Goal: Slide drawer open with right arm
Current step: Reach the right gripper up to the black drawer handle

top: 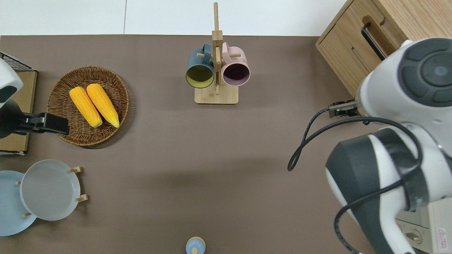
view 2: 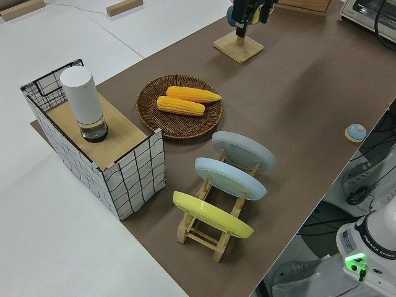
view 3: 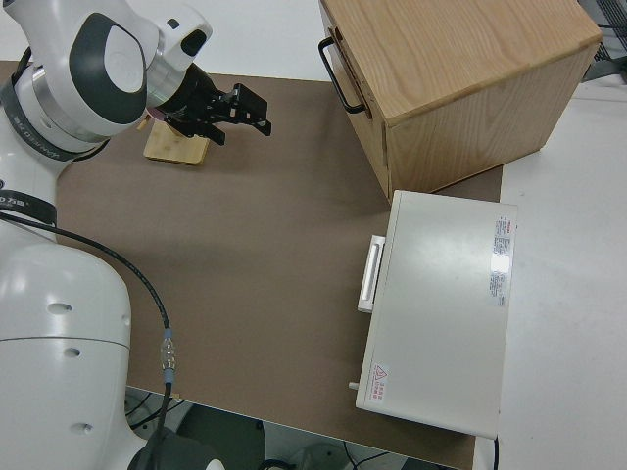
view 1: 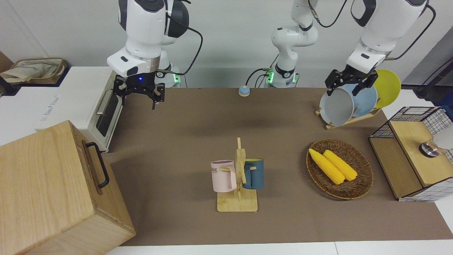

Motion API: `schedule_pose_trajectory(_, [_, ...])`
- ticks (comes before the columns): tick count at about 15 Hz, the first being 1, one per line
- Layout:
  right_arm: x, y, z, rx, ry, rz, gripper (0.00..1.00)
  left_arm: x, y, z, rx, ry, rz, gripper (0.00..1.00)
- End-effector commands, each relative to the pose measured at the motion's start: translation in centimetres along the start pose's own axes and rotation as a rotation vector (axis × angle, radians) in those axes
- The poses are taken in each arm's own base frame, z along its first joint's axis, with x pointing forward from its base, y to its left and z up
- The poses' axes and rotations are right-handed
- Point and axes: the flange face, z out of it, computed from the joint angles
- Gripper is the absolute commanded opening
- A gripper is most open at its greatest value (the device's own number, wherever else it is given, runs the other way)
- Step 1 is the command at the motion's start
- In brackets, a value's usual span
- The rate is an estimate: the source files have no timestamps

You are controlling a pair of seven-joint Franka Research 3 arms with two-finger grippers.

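The drawer (view 1: 92, 166) is the top section of the big pale wooden box (view 1: 46, 191) at the right arm's end of the table. Its black bar handle (view 1: 99, 164) faces the mat, and it sits flush with the box. The drawer also shows in the overhead view (top: 386, 33) and in the right side view (view 3: 355, 78). My right gripper (view 1: 138, 101) is open and empty, with a blue light above it. It hangs over the brown mat next to the box's corner, apart from the handle. It also shows in the right side view (view 3: 245, 110). The left arm is parked, its gripper (view 1: 348, 86) open.
A white toaster oven (view 1: 102, 106) stands beside the box, nearer to the robots. A mug rack (view 1: 238, 177) stands mid-table. A wicker basket (view 1: 361, 184) with corn, a plate rack (view 1: 350, 102) and a wire-mesh cabinet (view 1: 414, 152) stand toward the left arm's end.
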Motion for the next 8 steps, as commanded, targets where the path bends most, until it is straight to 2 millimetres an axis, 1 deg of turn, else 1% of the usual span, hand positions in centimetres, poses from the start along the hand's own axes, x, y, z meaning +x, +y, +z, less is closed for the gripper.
schedule_pose_trajectory(1, [0.9, -2.2, 0.5, -0.194, 0.032, -0.093, 0.99, 0.1, -0.1, -0.4, 0.016, -0.005, 0.011, 0.99])
schedule_pose_trajectory(2, [0.9, -2.6, 0.7, -0.24, 0.041, -0.111, 0.99, 0.1, -0.1, -0.4, 0.016, -0.005, 0.011, 0.99])
schedule_pose_trajectory(4, [1.4, -3.2, 1.8, -0.326, 0.049, -0.139, 0.99, 0.1, -0.1, -0.4, 0.016, -0.005, 0.011, 0.99])
schedule_pose_trajectory(6, [1.9, -5.2, 2.5, -0.428, 0.071, -0.189, 0.99, 0.1, -0.1, -0.4, 0.016, -0.005, 0.011, 0.99])
schedule_pose_trajectory(8, [2.4, -6.2, 4.1, -0.548, 0.087, -0.231, 0.985, 0.1, -0.1, -0.3, 0.016, -0.007, 0.011, 0.99])
